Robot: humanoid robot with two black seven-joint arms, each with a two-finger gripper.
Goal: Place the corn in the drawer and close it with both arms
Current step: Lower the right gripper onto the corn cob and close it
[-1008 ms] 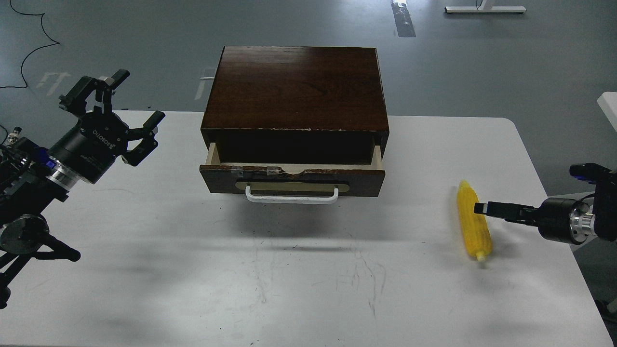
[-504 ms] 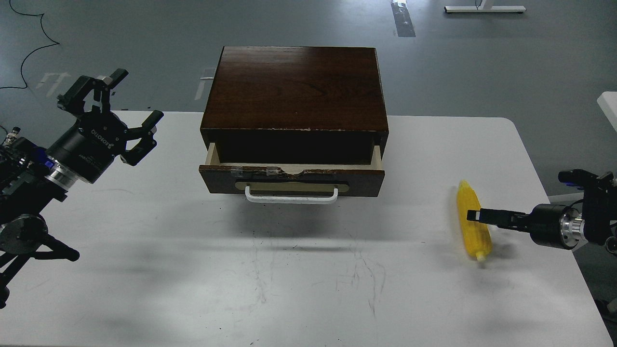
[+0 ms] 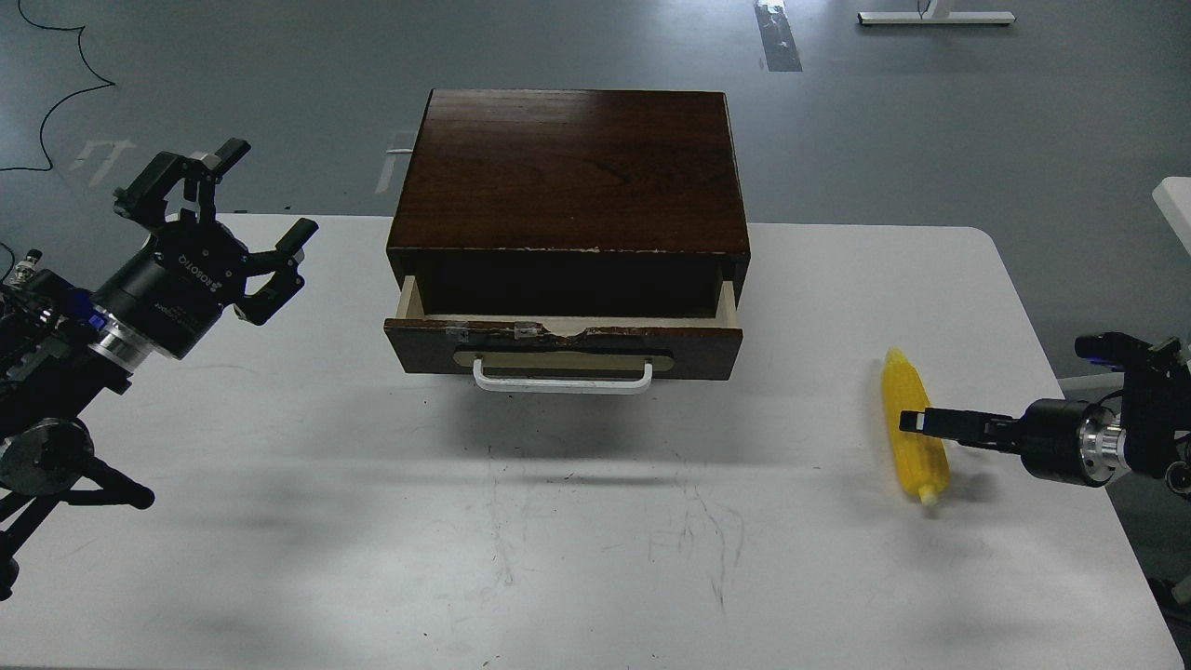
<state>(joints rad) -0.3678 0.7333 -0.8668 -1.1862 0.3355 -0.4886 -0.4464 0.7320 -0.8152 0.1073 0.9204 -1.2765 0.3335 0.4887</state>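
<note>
The corn [image 3: 905, 386], a slim yellow cob with its pale stub toward me, lies on the white table [image 3: 577, 521] at the right. My right gripper [image 3: 916, 422] comes in from the right, its dark tip over the middle of the cob. It is seen edge-on, so its fingers cannot be told apart. The drawer [image 3: 568, 340] is pulled partly out of the dark-brown cabinet [image 3: 568, 167], with its white handle [image 3: 563, 380] facing me. Its inside looks dark, and nothing shows in it. My left gripper [image 3: 265, 191] is open and empty, raised left of the cabinet.
The table's right edge is well to the right of the corn. The cabinet stands at the back middle of the table. A black cable [image 3: 65, 93] lies on the grey floor at the far left. A white corner [image 3: 1174, 200] shows at the right edge.
My right gripper has dropped a little and slid left, so its tip now overlaps the cob's middle. The left arm has barely shifted. The corn and the drawer have not moved.
</note>
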